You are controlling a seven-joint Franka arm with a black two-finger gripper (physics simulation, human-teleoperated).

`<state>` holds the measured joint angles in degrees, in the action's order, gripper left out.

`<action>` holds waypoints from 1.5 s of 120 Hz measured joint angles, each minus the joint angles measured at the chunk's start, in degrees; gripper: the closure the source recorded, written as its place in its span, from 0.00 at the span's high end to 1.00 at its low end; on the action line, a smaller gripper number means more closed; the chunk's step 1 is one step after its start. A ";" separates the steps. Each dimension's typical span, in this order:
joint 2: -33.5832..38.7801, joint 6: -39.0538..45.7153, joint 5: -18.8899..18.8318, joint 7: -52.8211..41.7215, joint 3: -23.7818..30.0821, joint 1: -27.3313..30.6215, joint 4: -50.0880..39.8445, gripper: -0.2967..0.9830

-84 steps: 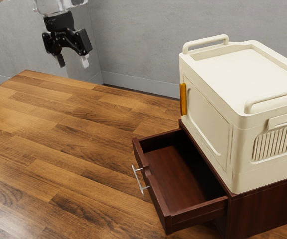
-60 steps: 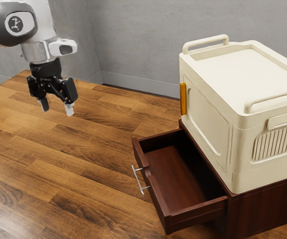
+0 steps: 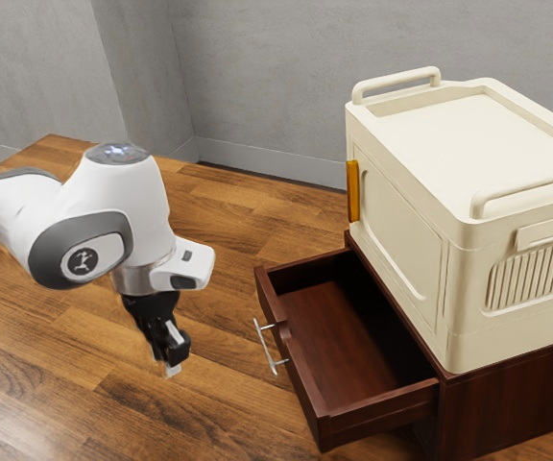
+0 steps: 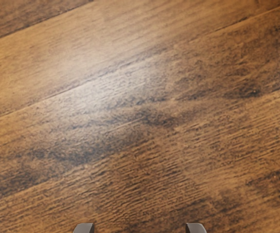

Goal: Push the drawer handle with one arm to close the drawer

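Plank tabletop (image 3: 56, 394) around the drawer (image 3: 300, 389). Gripper (image 3: 173, 366) hangs off the drawer's front, pointing down, jaws spread; arm (image 3: 137, 216) bends down to it. Handle (image 3: 263, 346) on the drawer's front, apart from gripper. Drawer's out. Cream box (image 3: 401, 211) beyond drawer, on the cabinet (image 3: 507, 408).

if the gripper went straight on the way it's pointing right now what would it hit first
Most likely the wooden tabletop: the gripper points mostly downward at it, and the drawer handle looks off to the side of that line. How high it hangs is unclear.
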<state>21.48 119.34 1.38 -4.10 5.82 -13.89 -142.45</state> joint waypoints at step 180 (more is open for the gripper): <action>-30.95 18.87 1.09 -8.87 8.78 -0.02 24.99 0.28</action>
<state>-9.47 138.21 2.47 -12.97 14.60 -13.91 -117.46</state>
